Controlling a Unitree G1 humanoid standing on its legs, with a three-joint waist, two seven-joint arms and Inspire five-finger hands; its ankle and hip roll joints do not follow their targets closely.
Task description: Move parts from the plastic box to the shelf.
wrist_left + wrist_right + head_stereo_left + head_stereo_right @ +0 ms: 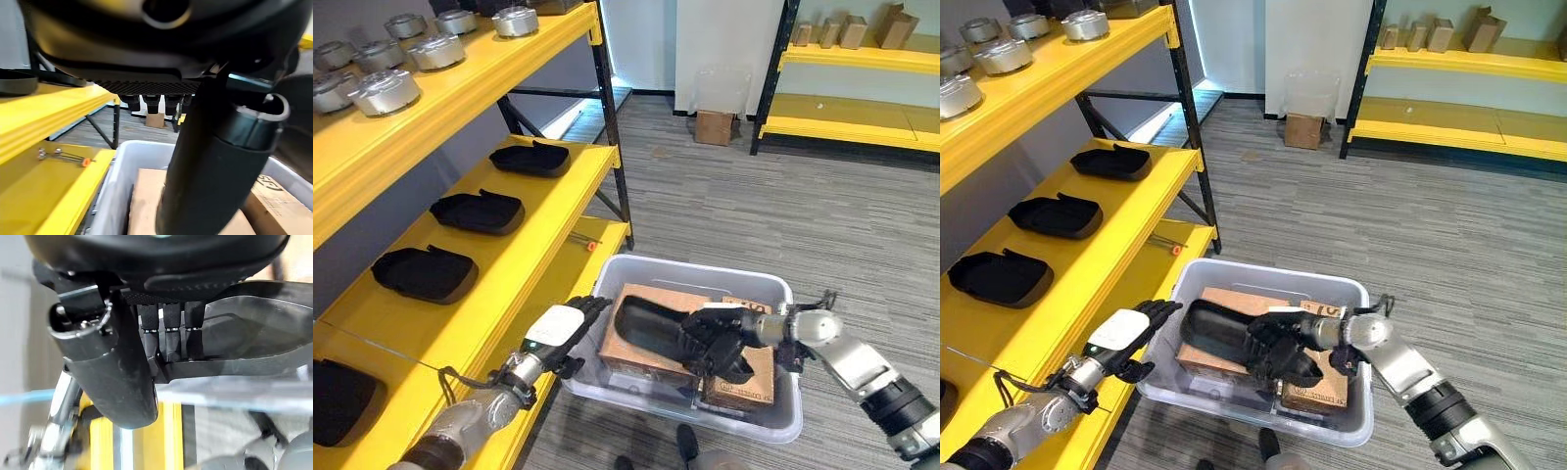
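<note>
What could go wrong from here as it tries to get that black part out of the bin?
The right hand grips only one end of the black part, so the long free end may sag or twist loose. The part is held above cardboard boxes inside the plastic box; lifting could snag its rim. The left hand, open at the near rim, could get bumped.

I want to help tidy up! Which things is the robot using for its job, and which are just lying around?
For the job:
black part, held by the right hand
plastic box
yellow shelf
left hand, open beside the box

Just lying around:
cardboard box on the floor
silver parts on the top shelf
</note>
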